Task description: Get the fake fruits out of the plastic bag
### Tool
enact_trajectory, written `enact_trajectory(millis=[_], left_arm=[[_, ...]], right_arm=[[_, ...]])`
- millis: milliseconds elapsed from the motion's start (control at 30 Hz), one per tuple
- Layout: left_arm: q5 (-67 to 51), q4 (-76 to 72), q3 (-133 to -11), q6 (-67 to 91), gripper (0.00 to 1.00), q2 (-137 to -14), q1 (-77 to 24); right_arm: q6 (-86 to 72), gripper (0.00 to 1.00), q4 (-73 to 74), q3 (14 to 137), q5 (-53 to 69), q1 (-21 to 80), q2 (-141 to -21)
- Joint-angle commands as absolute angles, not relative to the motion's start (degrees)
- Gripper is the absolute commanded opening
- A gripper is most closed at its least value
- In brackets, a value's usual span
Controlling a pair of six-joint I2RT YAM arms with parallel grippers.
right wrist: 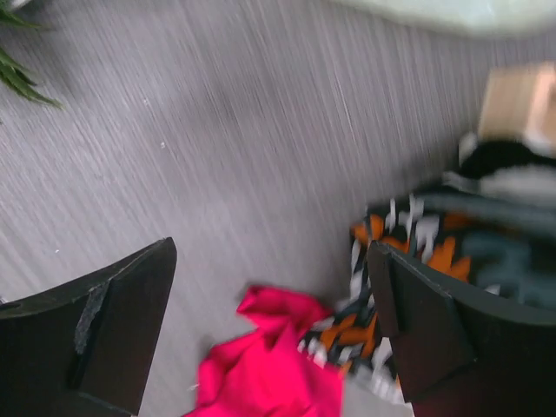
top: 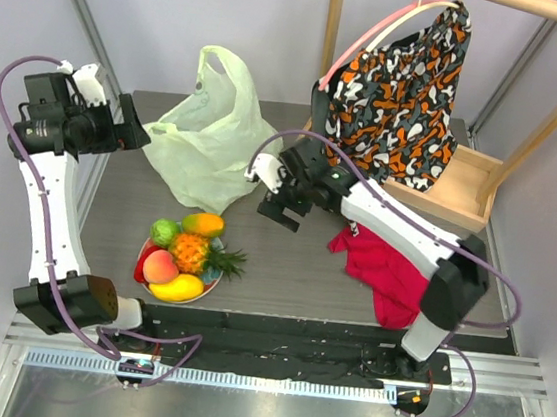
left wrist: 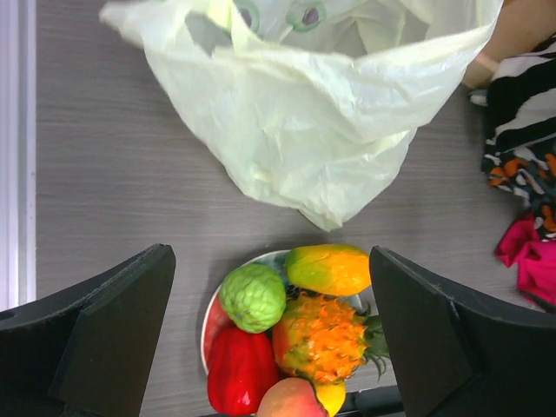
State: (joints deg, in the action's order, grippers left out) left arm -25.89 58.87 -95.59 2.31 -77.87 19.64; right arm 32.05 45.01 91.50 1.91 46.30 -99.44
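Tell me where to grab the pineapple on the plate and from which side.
Probably its green leaf crown, approached from the right: the pineapple lies on its side on the plate, leaves jutting free past the rim, while the green fruit, mangoes and peach crowd its body.

Six fruits (top: 189, 255) are counted: two mangoes (top: 203, 224), one pineapple (left wrist: 323, 339), one green fruit (top: 164, 233), one peach (top: 160, 267) and one red piece (left wrist: 239, 369). One plate (left wrist: 207, 323), one bag (top: 205, 150), one red cloth (top: 388, 266) and one garment (top: 402, 92) are seen.
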Motion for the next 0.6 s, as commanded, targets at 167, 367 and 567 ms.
enact_trajectory(millis=[167, 367, 567], left_arm=[[-15.56, 55.81, -89.14, -6.05, 1.0, -74.53, 20.74], [-15.73, 56.07, -86.66, -7.91, 1.0, -74.79, 21.88], [-17.4, 56.43, -87.36, -5.36, 1.0, -76.55, 21.88]], right_arm=[[14.17, 1.0, 40.86, 75.51, -12.63, 44.83, -80.17], [11.34, 1.0, 42.71, 69.7, -11.95, 41.75, -76.55], [14.93, 1.0, 42.19, 69.96, -5.64, 41.31, -77.25]])
